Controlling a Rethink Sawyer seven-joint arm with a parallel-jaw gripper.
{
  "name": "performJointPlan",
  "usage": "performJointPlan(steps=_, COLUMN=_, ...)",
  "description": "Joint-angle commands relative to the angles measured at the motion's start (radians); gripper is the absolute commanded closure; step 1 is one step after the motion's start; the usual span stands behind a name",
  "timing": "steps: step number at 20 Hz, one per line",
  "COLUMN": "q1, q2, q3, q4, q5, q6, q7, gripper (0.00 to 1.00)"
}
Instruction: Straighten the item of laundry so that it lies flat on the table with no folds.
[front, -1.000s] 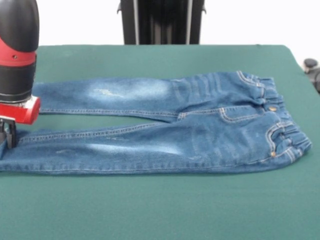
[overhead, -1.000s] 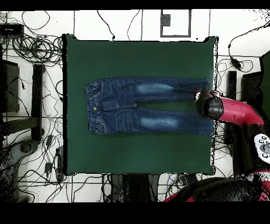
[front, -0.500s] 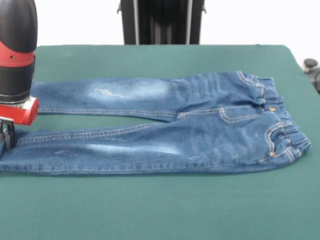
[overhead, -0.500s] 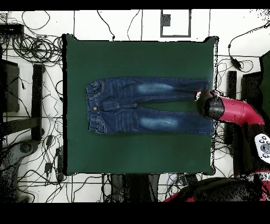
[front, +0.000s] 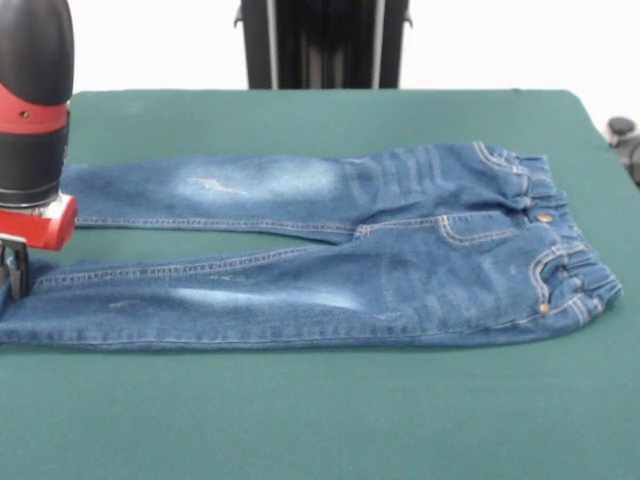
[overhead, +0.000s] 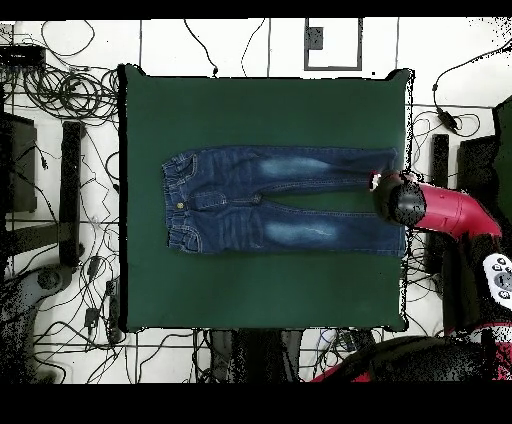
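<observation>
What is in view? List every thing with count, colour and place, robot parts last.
jeans: one pair, blue denim with pale faded patches, spread flat across the table's middle, legs apart, waistband at the front view's right.
table: one, dark green cloth, under the jeans.
cables: many, black, on the white floor around the table in the overhead view.
arm: one, red and black, at the jeans' cuff end.
tool: one, black, below a red block at the front view's left edge, by the cuffs; mostly cut off.
</observation>
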Motion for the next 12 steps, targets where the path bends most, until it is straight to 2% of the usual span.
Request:
performJointPlan(steps=1, q1=-0.004, q2=0.072, q3=0.099, q4=0.011, q5=-0.001, q6=0.060, q7=-0.106, gripper=1.00)
performJointPlan(steps=12, q1=-0.018, q2=0.053, q3=0.120, q4=0.038, q5=-0.004, q6=0.047, q7=-0.112, gripper=1.00)
